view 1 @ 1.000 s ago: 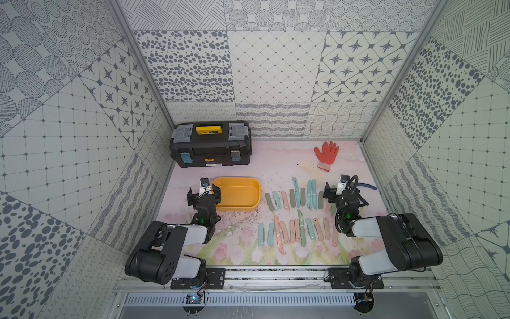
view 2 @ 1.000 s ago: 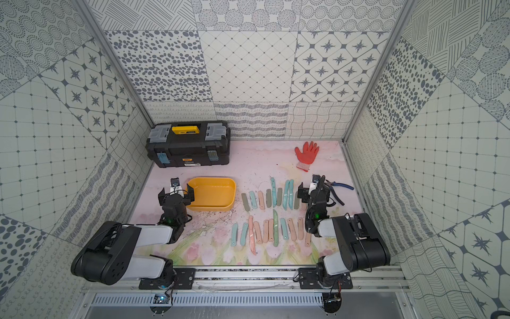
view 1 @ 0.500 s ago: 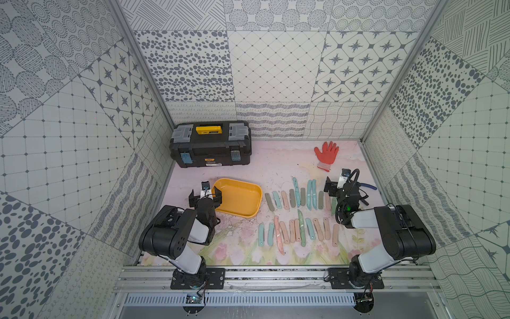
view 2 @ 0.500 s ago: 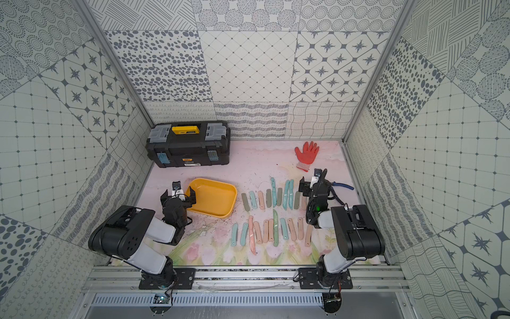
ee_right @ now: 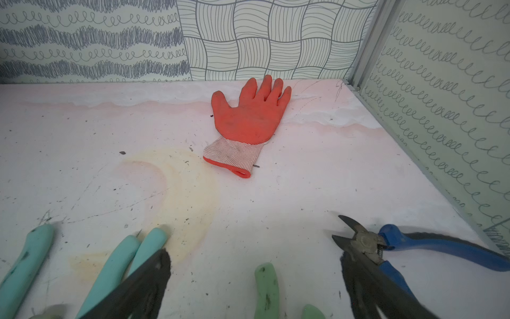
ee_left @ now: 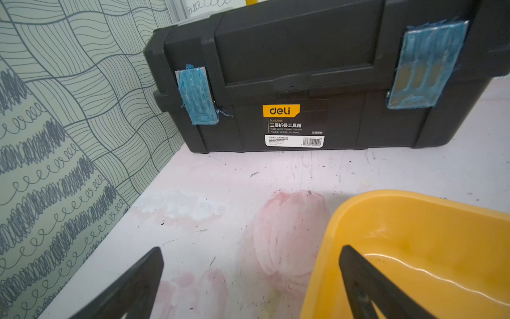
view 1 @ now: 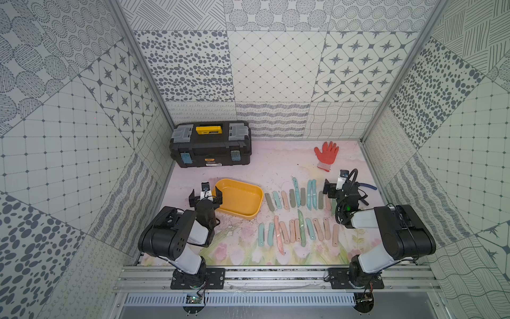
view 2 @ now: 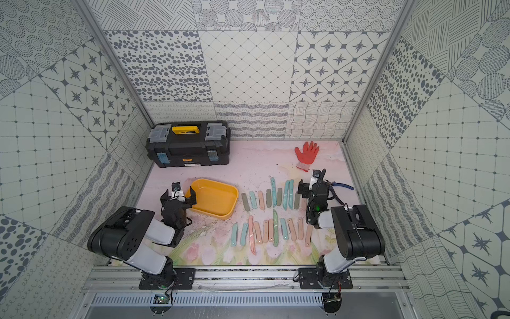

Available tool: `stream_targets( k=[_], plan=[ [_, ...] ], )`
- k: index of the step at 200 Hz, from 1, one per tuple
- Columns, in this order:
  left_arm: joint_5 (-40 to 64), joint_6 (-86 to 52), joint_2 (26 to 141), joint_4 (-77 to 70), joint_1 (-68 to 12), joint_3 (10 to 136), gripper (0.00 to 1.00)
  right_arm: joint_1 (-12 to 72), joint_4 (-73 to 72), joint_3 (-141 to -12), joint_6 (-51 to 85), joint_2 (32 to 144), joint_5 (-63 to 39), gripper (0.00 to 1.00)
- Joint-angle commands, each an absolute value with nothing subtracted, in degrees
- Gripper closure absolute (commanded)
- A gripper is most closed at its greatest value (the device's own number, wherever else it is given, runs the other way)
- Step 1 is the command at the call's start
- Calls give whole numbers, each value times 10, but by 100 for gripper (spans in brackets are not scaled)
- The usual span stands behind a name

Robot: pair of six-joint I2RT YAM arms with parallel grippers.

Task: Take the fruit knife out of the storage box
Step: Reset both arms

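Two grippers logged, both spread wide, holding nothing. I noted: left gripper (view 1: 205,196), one finger over the rim of the yellow storage box (view 1: 238,200); fruit knives (view 1: 297,193) in two rows on the mat, right of the box; right gripper (ee_right: 254,259) above their far end, beside blue pliers (ee_right: 430,245).

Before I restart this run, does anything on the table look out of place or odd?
The shallow yellow plastic storage box sits askew to the rows of pastel knives and looks empty. The open left gripper appears to straddle its rim, one finger inside.
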State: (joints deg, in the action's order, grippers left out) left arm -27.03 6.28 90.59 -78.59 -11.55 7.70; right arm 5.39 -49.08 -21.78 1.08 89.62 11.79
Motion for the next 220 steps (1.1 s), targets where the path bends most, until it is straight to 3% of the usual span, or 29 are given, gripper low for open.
stream_targets(
  k=[1, 70, 101, 220],
  plan=[
    [-270, 61, 906, -810, -114, 79, 1, 53, -504, -224, 16, 891, 113, 2],
    [-266, 80, 918, -809, -116, 89, 1, 53, -504, -224, 16, 891, 113, 2],
    [-166, 98, 953, -810, -108, 89, 2, 53, -504, -224, 17, 891, 113, 2],
    [-167, 97, 954, -811, -104, 107, 1, 53, -504, -225, 17, 891, 113, 2]
  ],
)
